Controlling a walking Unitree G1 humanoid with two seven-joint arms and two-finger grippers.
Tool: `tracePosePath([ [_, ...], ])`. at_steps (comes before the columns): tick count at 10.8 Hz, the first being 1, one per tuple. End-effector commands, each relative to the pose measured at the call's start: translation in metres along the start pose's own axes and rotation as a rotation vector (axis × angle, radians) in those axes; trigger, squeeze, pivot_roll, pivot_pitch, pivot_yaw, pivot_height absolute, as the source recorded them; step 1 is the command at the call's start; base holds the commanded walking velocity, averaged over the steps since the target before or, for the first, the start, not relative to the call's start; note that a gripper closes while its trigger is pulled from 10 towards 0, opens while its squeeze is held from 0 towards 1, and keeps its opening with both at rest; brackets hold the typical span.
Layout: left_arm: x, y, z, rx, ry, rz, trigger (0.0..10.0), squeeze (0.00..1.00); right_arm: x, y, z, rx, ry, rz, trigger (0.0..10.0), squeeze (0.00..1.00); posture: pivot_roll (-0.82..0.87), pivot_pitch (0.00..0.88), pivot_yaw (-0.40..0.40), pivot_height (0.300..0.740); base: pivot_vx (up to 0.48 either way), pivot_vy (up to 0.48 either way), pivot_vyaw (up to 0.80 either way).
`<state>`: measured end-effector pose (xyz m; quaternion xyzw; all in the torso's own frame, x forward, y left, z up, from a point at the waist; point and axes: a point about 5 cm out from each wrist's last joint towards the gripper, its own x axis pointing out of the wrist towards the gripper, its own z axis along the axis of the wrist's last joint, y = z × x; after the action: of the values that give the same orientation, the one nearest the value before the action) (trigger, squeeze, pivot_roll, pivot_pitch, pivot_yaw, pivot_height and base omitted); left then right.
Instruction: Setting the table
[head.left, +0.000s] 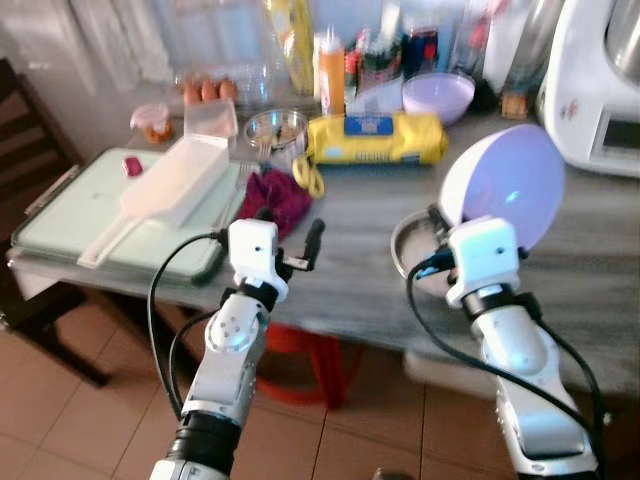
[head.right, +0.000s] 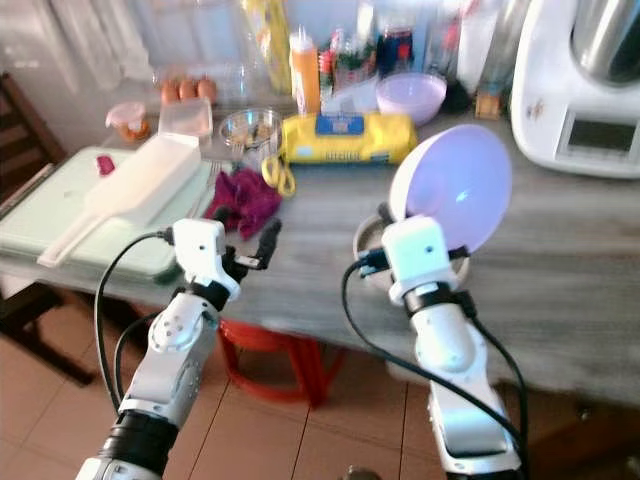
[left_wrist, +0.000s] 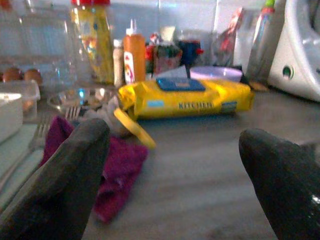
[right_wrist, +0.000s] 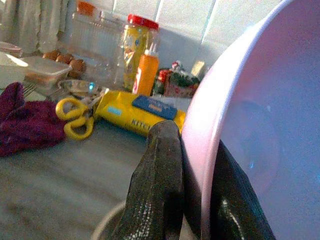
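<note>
Right gripper (head.right: 425, 215) pinches the tilted lilac bowl (head.right: 452, 188) rim above the metal dish (head.right: 368, 240); level it before lowering; left gripper (head.left: 300, 250) spread, empty.

The lilac bowl (head.left: 505, 185) stood tilted on edge above the grey table (head.left: 380, 270), its hollow face toward the camera, at two o'clock from a metal dish (head.left: 412, 248) just beneath it.
</note>
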<state>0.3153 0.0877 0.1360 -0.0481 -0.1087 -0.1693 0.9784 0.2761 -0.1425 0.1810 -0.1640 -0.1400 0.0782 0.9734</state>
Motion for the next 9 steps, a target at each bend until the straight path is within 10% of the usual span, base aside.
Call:
tracePosePath([
  [1,-0.004,0.005,-0.002,0.004,0.009,0.007,10.0,0.00,0.001,0.007,0.006,0.013,-0.023,0.021,10.0,0.00,-0.20,0.089,0.070,0.740,0.000,0.000,0.00],
  [9,-0.041,-0.016,0.001,-0.039,0.084,-0.460,10.0,0.00,0.014,0.007,-0.007,-0.031,0.072,0.257,10.0,0.00,-0.19,0.115,0.054,0.740,0.000,0.000,0.00],
])
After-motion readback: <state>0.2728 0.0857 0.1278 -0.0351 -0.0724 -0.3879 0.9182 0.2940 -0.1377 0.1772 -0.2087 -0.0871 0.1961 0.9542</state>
